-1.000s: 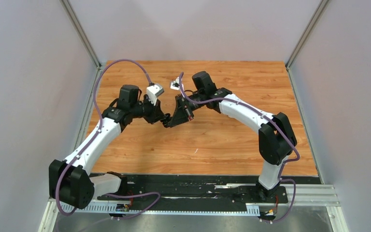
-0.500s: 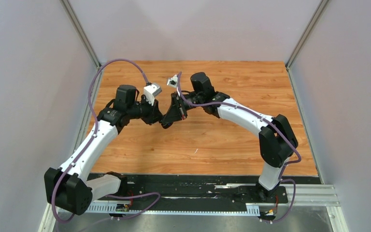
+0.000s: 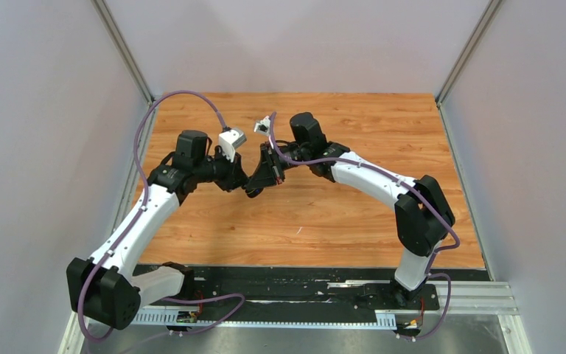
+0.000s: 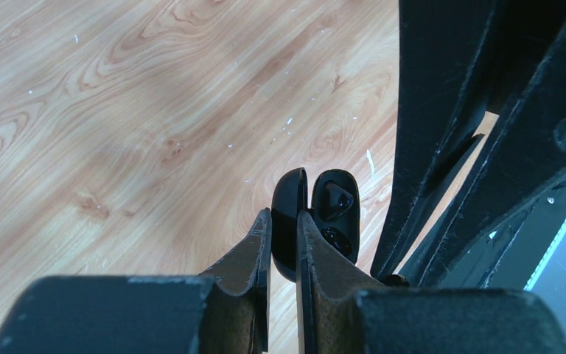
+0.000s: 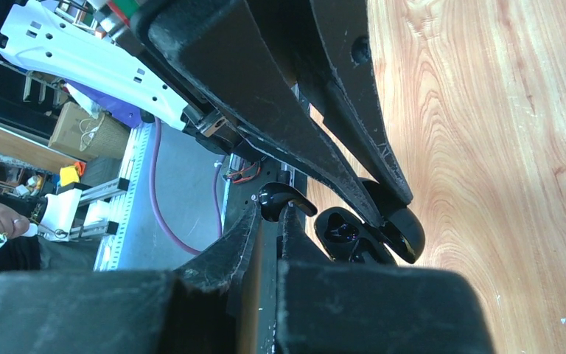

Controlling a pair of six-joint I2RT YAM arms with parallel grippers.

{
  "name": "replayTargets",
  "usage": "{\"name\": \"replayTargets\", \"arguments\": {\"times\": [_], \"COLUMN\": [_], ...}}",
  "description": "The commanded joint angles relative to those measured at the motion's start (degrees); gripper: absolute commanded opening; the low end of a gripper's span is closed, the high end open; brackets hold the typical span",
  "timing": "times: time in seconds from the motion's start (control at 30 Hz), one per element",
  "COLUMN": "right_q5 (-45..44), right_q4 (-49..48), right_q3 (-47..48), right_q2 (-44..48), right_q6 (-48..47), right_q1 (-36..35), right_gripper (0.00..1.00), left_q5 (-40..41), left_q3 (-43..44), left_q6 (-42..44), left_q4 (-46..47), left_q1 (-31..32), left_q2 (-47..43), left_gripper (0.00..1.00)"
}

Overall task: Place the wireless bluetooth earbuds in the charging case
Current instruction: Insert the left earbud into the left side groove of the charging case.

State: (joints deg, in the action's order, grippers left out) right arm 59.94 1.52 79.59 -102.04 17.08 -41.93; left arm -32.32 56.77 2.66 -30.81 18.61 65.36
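Observation:
The black charging case (image 4: 334, 209) hangs open above the wooden table, and my left gripper (image 4: 284, 223) is shut on its lid (image 4: 289, 199). Its two cavities look dark and glossy; I cannot tell whether a bud sits in either. In the right wrist view the case (image 5: 346, 230) is just right of my right gripper (image 5: 271, 210), which is shut on a glossy black earbud (image 5: 278, 198). From the top view both grippers, left (image 3: 245, 184) and right (image 3: 260, 184), meet tip to tip at mid-table and hide part of the case. No white earbuds are in view.
The wooden tabletop (image 3: 324, 214) is walled by grey panels on three sides. A black rail (image 3: 295, 284) with the arm bases runs along the near edge. Purple cables (image 3: 184, 99) loop over both arms.
Both arms have shifted a little to the left, the grippers staying tip to tip. Both grips are unchanged.

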Motion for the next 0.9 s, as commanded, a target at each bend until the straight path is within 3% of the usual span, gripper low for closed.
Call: {"name": "replayTargets", "arguments": {"times": [0.0,0.87], "right_q5": [-0.05,-1.34], "right_q4": [-1.78,1.07], "right_q3": [-0.53,0.29], "right_q2": [1.01,-0.66], "right_q6": [0.33,-1.70], "right_q1": [-0.50,-0.86], "right_gripper": [0.00,0.00], "left_q5": [-0.27,-1.81], "left_q3": [2.47,2.18], "left_q6": [0.31,2.66], "left_q4": [0.49,0.40], "left_q1": [0.11,0.12], "left_q2": [-2.05,-3.61], "left_gripper": [0.00,0.00]}}
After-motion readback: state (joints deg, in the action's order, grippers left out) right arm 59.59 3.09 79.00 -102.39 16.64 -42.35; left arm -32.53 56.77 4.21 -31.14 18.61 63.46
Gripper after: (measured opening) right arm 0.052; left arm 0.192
